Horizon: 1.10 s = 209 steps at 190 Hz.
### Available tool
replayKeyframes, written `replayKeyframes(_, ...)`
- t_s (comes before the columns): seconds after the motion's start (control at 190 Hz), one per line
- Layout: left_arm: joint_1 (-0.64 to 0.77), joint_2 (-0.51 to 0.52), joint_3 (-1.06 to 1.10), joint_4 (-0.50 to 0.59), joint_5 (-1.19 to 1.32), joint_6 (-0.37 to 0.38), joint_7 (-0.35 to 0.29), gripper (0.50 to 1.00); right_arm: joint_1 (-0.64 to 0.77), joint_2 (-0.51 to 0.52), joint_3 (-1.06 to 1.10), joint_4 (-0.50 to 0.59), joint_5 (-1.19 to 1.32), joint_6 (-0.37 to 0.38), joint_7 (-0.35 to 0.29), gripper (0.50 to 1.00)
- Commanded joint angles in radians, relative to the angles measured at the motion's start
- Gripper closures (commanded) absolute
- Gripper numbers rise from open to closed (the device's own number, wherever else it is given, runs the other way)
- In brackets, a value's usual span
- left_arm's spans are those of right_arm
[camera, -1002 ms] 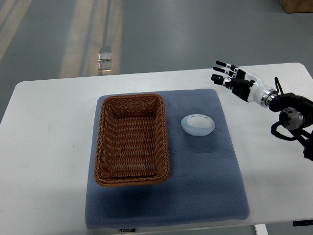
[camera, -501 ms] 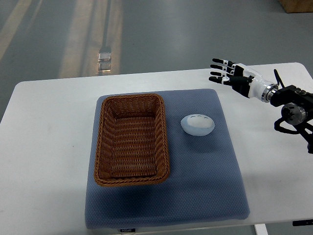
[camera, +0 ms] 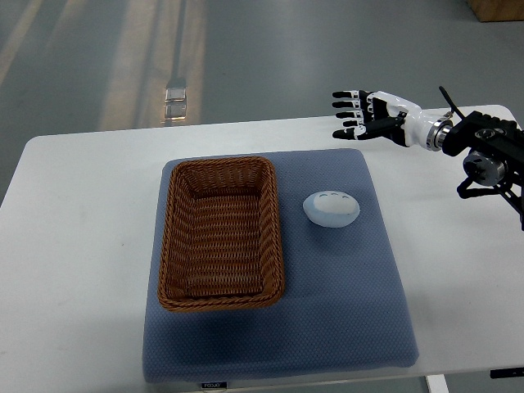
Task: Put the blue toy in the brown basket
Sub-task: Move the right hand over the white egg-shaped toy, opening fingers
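A pale blue, egg-shaped toy [camera: 331, 209] lies on the blue-grey mat [camera: 327, 311], just right of the brown wicker basket [camera: 219, 232]. The basket holds nothing. My right hand [camera: 354, 115] hovers over the table's far edge, up and to the right of the toy and well apart from it. Its fingers are spread and hold nothing. The right forearm [camera: 458, 143] comes in from the right edge. No left arm shows.
The mat lies on a white table [camera: 74, 246] whose far edge runs near the hand. Grey floor lies beyond, with a small clear object [camera: 175, 98] on it. A brown box corner [camera: 495, 8] shows at the top right.
My right hand has risen and shifted left along the table's far edge, with fingers still spread. The toy and basket have not moved.
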Motion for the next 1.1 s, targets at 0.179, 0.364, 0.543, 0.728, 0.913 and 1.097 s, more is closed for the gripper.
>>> replayKeyframes(0.179, -0.002, 0.0, 0.0, 0.0, 0.0, 0.0, 0.0, 0.5, 0.128, -0.03, -0.129, 0.042, -0.085, 0.001, 0.014, 0.595)
replayKeyframes(0.364, -0.005, 0.0, 0.002, 0.0, 0.0, 0.0, 0.0, 0.5, 0.235, -0.04, -0.267, 0.077, -0.137, 0.001, 0.034, 0.595)
replayKeyframes(0.543, -0.006, 0.0, 0.003, 0.0, 0.0, 0.0, 0.0, 0.5, 0.328, -0.056, -0.384, 0.131, -0.244, 0.001, 0.04, 0.595)
replayKeyframes(0.728, -0.006, 0.0, 0.003, 0.0, 0.0, 0.0, 0.0, 0.5, 0.388, -0.059, -0.496, 0.2, -0.336, -0.002, 0.04, 0.595)
replayKeyframes(0.913, -0.006, 0.0, 0.005, 0.0, 0.0, 0.0, 0.0, 0.5, 0.425, -0.079, -0.585, 0.272, -0.398, -0.005, 0.038, 0.595)
replayKeyframes(1.097, -0.006, 0.0, 0.006, -0.001, 0.0, 0.0, 0.002, 0.5, 0.447, -0.082, -0.632, 0.315, -0.428, -0.003, 0.038, 0.595)
